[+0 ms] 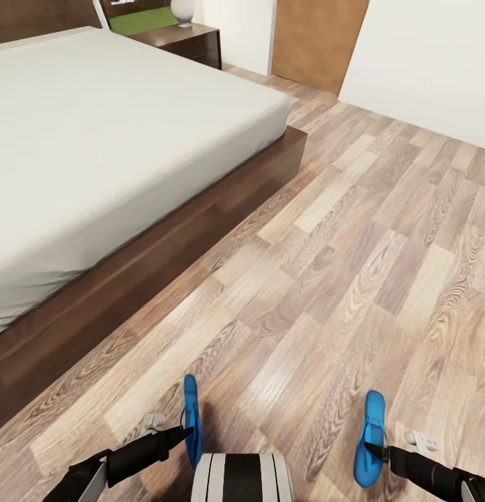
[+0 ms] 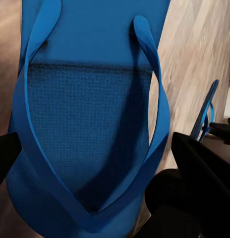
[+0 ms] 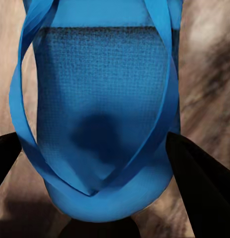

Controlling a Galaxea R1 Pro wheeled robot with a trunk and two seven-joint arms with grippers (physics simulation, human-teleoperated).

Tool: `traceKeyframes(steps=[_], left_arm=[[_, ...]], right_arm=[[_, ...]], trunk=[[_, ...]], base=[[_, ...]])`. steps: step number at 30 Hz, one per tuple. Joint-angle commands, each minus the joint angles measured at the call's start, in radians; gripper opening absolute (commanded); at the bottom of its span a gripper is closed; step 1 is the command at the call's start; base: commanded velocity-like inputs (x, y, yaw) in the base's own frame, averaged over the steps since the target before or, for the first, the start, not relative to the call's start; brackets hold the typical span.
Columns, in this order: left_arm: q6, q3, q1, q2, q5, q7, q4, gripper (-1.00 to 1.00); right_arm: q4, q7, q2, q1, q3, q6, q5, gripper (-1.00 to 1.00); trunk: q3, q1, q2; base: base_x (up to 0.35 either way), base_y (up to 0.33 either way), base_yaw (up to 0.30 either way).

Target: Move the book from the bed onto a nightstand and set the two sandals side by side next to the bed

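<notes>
At the near edge of the head view, both arms are low over the wood-plank floor (image 1: 354, 230), each carrying one blue sandal.

Left: left gripper (image 1: 189, 432) clamped on the left sandal (image 1: 191, 418), which stands on edge, long axis running near-to-far, heel end away from the robot. In the left wrist view the sole and blue straps (image 2: 90, 124) fill the space between the dark fingers (image 2: 204, 173), one either side. Straps read blue here, not white.

Bed (image 1: 117, 139) lies to the left and far of that sandal, and its dark platform frame (image 1: 166, 251) runs diagonally from near-left to far-right. Left arm is the nearer one to the bed side. No book visible on the mattress part in frame.

Right: right gripper (image 1: 370, 450) clamped on the right sandal (image 1: 371, 439), also on edge, same near-to-far axis. Right wrist view shows its sole (image 3: 102, 114) between the fingers (image 3: 199, 178).

The two sandals are roughly parallel but well apart, with bare floor and the robot's trunk between them. My read: placement turns on closing that gap toward the bed frame and laying both flat.

Far left: nightstand (image 1: 190, 40) beside the headboard, a white vase-like object (image 1: 182, 10) on top.

No readable writing or brand marks anywhere.
</notes>
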Motion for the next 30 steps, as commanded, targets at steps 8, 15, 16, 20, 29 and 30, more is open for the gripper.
traceKeyframes(steps=[8,15,16,20,29,30], left_arm=[[0.013,0.005,-0.001,0.006,0.006,-0.002,-0.008,-1.0],[0.021,0.005,-0.01,0.006,0.01,-0.007,-0.06,-1.0],[0.021,0.005,-0.011,0.007,0.011,-0.007,-0.067,-1.0],[0.021,0.005,-0.012,0.005,0.011,0.008,-0.076,-1.0],[0.021,0.004,-0.012,0.003,0.011,0.021,-0.081,-1.0],[0.021,0.004,-0.012,0.003,0.011,0.02,-0.081,-1.0]], right_arm=[[-0.002,0.019,0.001,0.0,-0.004,0.007,0.0,-1.0],[-0.015,0.021,0.003,-0.001,-0.003,0.01,0.0,-1.0],[-0.019,0.021,0.003,-0.001,-0.003,0.013,0.0,-1.0],[-0.027,0.018,0.004,-0.001,-0.002,0.012,0.001,-1.0],[-0.03,0.016,0.005,0.0,-0.001,0.008,0.003,-1.0],[-0.03,0.016,0.005,-0.001,-0.001,0.007,0.003,-1.0]], trunk=[[0.03,-0.004,0.002],[0.058,-0.007,0.003],[0.061,-0.007,0.004],[0.077,-0.009,0.004],[0.112,-0.013,0.007],[0.116,-0.014,0.007]], base=[[0.0,0.0,0.0],[0.0,0.0,0.0],[0.0,0.0,0.0],[0.0,0.0,0.0],[0.0,0.0,0.0],[0.0,0.0,0.0]])
